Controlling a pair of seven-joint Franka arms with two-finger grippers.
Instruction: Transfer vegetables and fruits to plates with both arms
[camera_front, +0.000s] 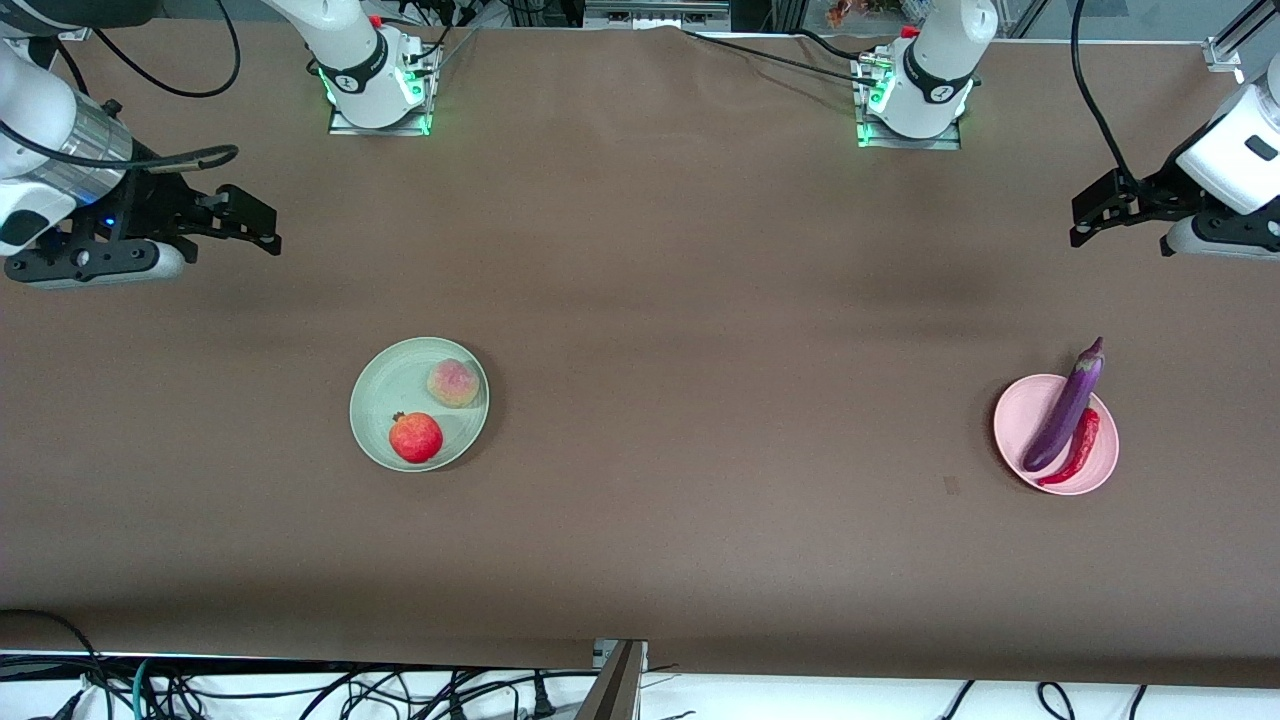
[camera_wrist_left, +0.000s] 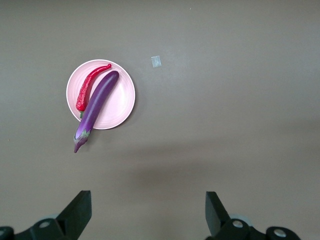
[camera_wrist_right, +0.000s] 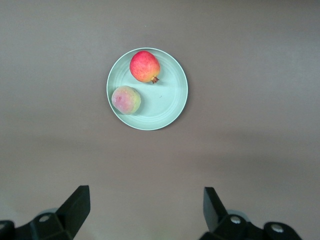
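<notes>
Table (camera_front: 640, 300) covered in brown cloth, spanning the whole front view and carrying both plates. Right arm (camera_front: 45, 150) raised over the bare cloth at its own end, away from the pale green plate; right end effector (camera_front: 262, 222) spread wide, holding nothing, fingertips (camera_wrist_right: 75, 205) well apart in the right wrist view. Left arm (camera_front: 1235, 150) likewise raised over bare cloth at its own end, clear of the pink plate; left end effector (camera_front: 1090, 215) spread wide and holding nothing, fingertips (camera_wrist_left: 80, 207) well apart.

Pale green plate (camera_front: 375, 400) toward the right arm's end of the table, pink plate (camera_front: 1015, 415) toward the left arm's end, the two well apart.

Purple eggplant (camera_front: 1065, 408) lying aslant across the pink plate, stem end sticking out past the rim farther from the front camera. Red pomegranate (camera_front: 416, 438) on the green plate, nearer the front camera; yellowish-pink peach (camera_front: 453, 383) on the same plate, farther from it, the two apart. Red chili pepper (camera_front: 1078, 450) lying just beside the eggplant on the pink plate. Small pale scrap (camera_wrist_left: 156, 61) on the cloth near the pink plate.
</notes>
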